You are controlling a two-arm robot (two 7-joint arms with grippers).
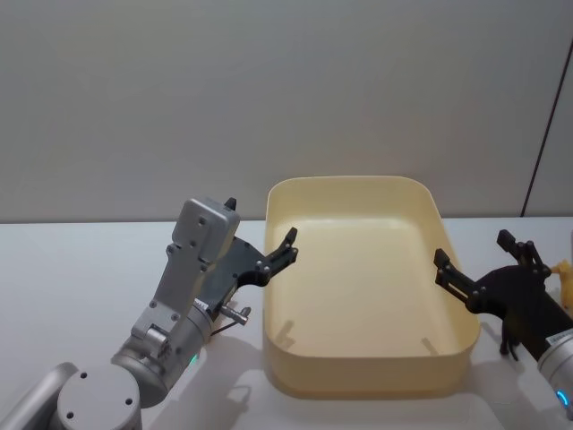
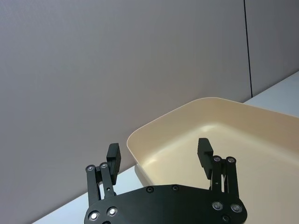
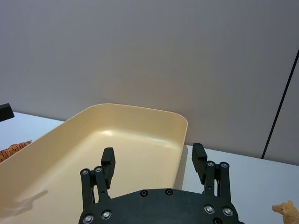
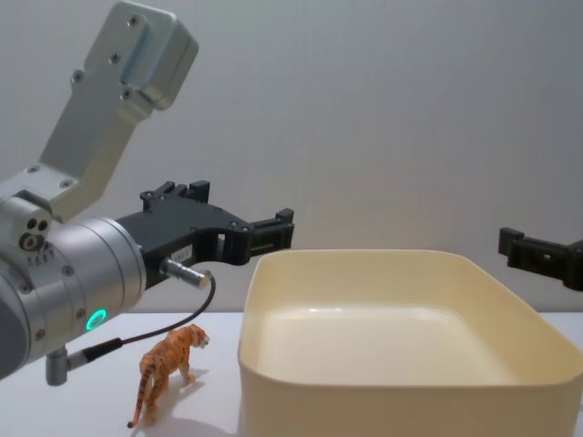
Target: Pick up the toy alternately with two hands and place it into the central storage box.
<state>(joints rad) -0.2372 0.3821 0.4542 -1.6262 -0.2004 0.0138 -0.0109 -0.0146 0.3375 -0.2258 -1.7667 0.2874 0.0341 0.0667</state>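
left pincer [image 2: 159,149], fingers apart and empty, hangs at the edge of the storage box [image 1: 367,372], tiger toy [image 4: 168,364] below it, probably ready to grasp — right pincer [image 3: 153,154], also spread, hovers opposite for its turn.

I am observing the white table [image 1: 72,269] carrying the cream storage box [image 1: 367,376] centrally, with a tiger toy [image 4: 168,364] standing to its left and a tan toy animal [image 1: 562,273] to its right.
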